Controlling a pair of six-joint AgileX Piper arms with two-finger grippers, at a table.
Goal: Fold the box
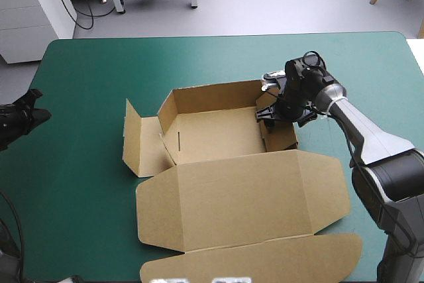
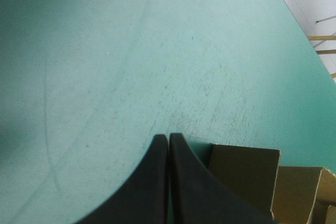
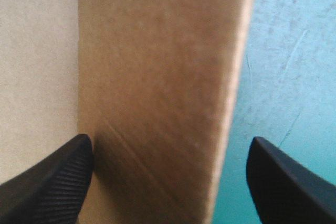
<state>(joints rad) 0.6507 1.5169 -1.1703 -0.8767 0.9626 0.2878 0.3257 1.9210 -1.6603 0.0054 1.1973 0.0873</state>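
**A:** The teal-green cover [image 1: 86,71] fills the high view. At its left edge the left gripper [image 2: 168,139] has its fingers pressed together, well apart from the box [image 1: 218,130] at centre.

**B:** At the right, the right gripper [image 1: 275,109] has its fingers spread astride the right wall [image 1: 281,136]. I'd grip it squarely, then tuck inward.

**A:** Only the right wrist view shows the wall between the fingers.

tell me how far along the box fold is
Partway. On the box, the far wall stands. In hand: the open right tool straddles the right wall. Left to do: the left flap splays outward, the lid lies flat; the shut left tool sits aside.
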